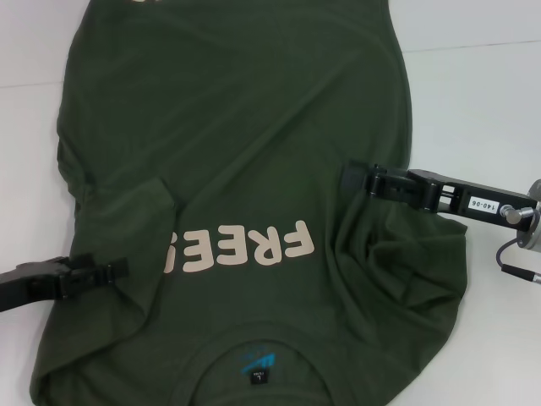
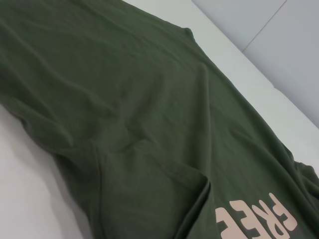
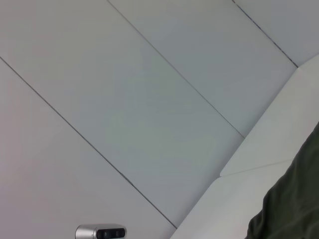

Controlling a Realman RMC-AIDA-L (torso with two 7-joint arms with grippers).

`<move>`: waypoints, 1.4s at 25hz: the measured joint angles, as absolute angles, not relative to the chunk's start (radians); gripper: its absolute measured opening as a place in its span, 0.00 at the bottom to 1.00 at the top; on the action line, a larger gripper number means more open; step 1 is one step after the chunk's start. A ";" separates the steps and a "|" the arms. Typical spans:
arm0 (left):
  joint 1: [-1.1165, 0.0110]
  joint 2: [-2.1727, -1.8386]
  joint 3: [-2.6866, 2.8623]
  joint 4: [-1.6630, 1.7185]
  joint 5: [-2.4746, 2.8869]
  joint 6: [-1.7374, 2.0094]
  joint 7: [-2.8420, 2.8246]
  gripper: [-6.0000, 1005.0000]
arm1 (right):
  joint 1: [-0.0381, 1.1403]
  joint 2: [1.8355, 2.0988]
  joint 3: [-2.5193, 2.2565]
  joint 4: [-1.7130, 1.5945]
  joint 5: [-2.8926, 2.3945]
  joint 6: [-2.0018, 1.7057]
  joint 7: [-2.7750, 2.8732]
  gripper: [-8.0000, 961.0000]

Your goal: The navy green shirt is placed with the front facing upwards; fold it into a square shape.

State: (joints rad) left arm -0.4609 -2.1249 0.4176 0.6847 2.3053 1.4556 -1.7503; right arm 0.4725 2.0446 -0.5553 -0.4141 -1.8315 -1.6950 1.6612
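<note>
The navy green shirt [image 1: 245, 127] lies front up on the white table, collar and blue neck label [image 1: 258, 365] at the near edge. Its left sleeve is folded inward and covers the end of the pale "FREE" lettering [image 1: 245, 249]. My right gripper [image 1: 348, 178] is open over the shirt's right side, and creases fan out from it through bunched cloth. My left gripper [image 1: 118, 271] sits low over the shirt's left edge beside the lettering. The left wrist view shows the cloth [image 2: 149, 114] and the lettering [image 2: 259, 219]. The right wrist view catches only a corner of the shirt [image 3: 294, 209].
White table [image 1: 482, 101] shows to the right of the shirt and at far left [image 1: 25, 127]. A grey panelled wall fills the right wrist view, with a small silver camera [image 3: 99, 232] at its lower edge.
</note>
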 joint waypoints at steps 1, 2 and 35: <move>-0.462 -2.125 0.418 0.683 2.305 1.456 -1.750 0.90 | 0.472 2.045 -0.555 -0.414 -1.832 -1.695 1.661 0.95; -0.464 -2.125 0.418 0.682 2.305 1.456 -1.750 0.90 | 0.472 2.045 -0.555 -0.414 -1.831 -1.695 1.661 0.95; -0.506 -2.141 0.465 0.653 2.293 1.514 -1.741 0.90 | 0.459 2.046 -0.544 -0.417 -1.832 -1.718 1.661 0.95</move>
